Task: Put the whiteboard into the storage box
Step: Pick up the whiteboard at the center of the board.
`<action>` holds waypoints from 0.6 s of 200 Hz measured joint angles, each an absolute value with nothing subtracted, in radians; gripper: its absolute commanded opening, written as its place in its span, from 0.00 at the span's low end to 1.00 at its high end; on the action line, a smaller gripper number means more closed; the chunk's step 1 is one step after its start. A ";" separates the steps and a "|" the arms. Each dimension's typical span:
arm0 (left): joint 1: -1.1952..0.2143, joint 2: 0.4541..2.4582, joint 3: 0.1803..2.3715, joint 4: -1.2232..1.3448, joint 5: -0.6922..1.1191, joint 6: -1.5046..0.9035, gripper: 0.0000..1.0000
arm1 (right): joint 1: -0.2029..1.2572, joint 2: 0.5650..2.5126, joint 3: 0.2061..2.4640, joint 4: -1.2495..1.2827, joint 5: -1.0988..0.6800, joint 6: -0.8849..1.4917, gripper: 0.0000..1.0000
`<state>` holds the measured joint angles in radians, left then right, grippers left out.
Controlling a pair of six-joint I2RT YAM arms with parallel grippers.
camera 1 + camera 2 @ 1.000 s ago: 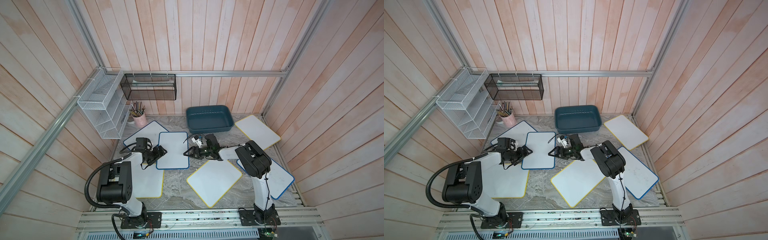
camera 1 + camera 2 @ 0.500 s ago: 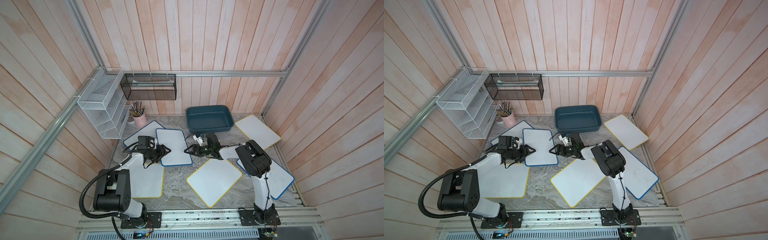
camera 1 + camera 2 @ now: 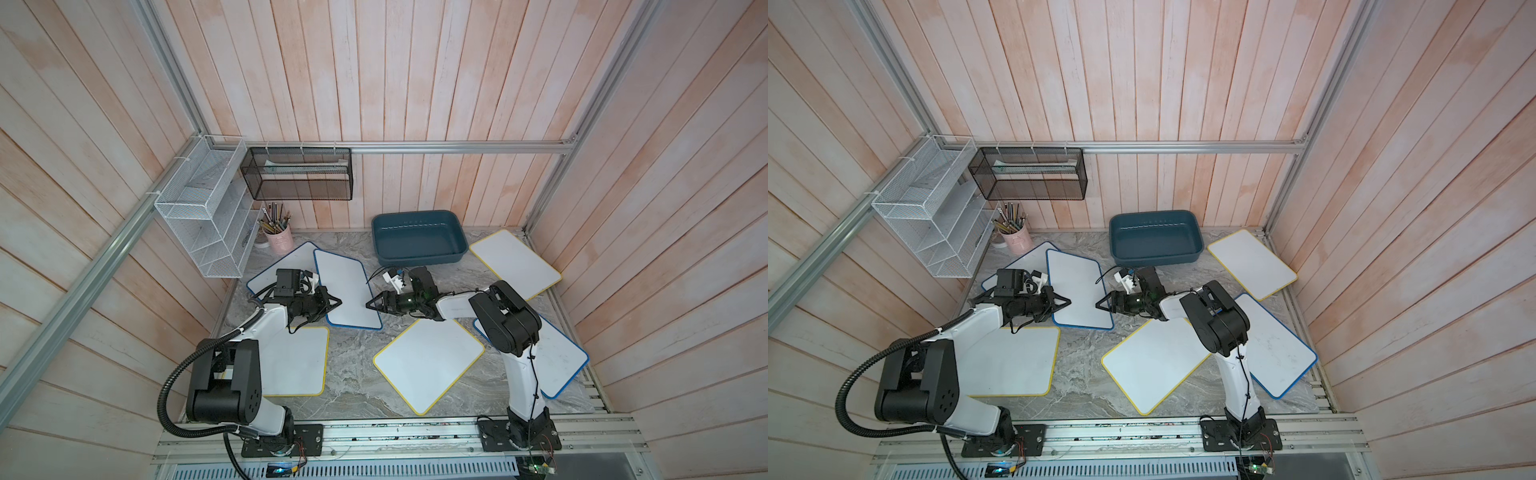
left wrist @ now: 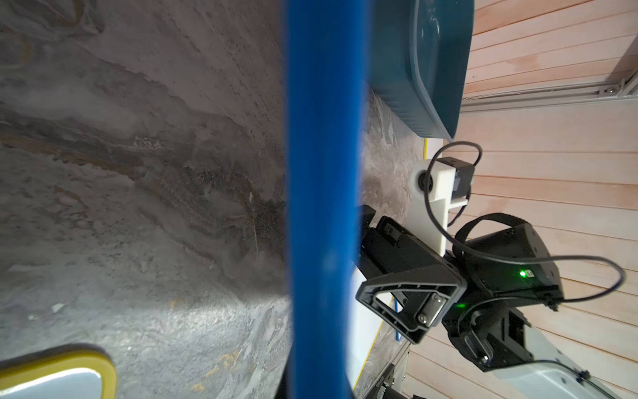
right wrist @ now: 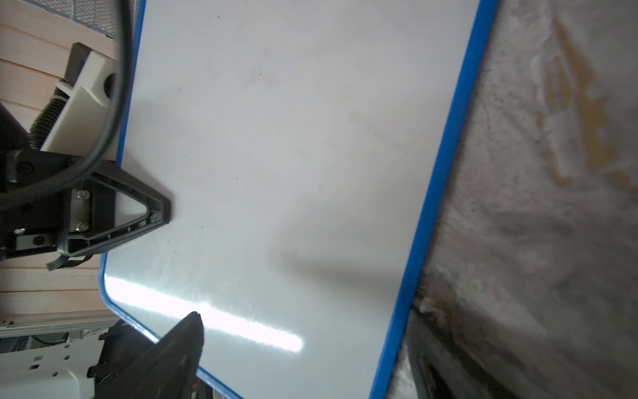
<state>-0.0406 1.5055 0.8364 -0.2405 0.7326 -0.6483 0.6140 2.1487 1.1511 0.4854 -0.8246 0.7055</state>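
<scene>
Table [image 3: 353, 374] was grey marble-look stone, boxed in by pale pink plank walls [image 3: 415, 83] with aluminium rails. White wire shelf basket [image 3: 203, 216], black mesh rack [image 3: 299, 174] and pink pencil cup [image 3: 279, 243] sat at the back left corner. Other rimmed boards [image 3: 428, 365] lay flat around.

Versus a second ago: left fingers [image 3: 331, 300] went from spread to pinching one long edge of the blue-rimmed white rectangular whiteboard [image 3: 347, 286]. That board had swung from square-on to skewed, far end nearer the wall. At the opposite edge, right fingers [image 3: 376, 305] stayed spread, one over the white face in the right wrist view.

Board sat left of and in front of the dark teal plastic storage box [image 3: 419, 259], which stood against the back wall. Board not in it.
</scene>
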 measured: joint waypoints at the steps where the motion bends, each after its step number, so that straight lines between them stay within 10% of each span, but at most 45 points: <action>1: -0.041 1.505 0.836 -0.241 0.733 -0.648 0.00 | 0.614 2.149 1.151 0.485 -0.825 0.706 0.93; 120: -0.043 1.376 0.862 -0.273 0.686 -0.690 0.00 | 0.622 2.122 1.139 0.427 -0.872 0.703 0.93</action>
<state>-0.0433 1.3762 0.8619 -0.2726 0.6865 -0.6899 0.6216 2.1223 1.1385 0.4274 -0.8722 0.7033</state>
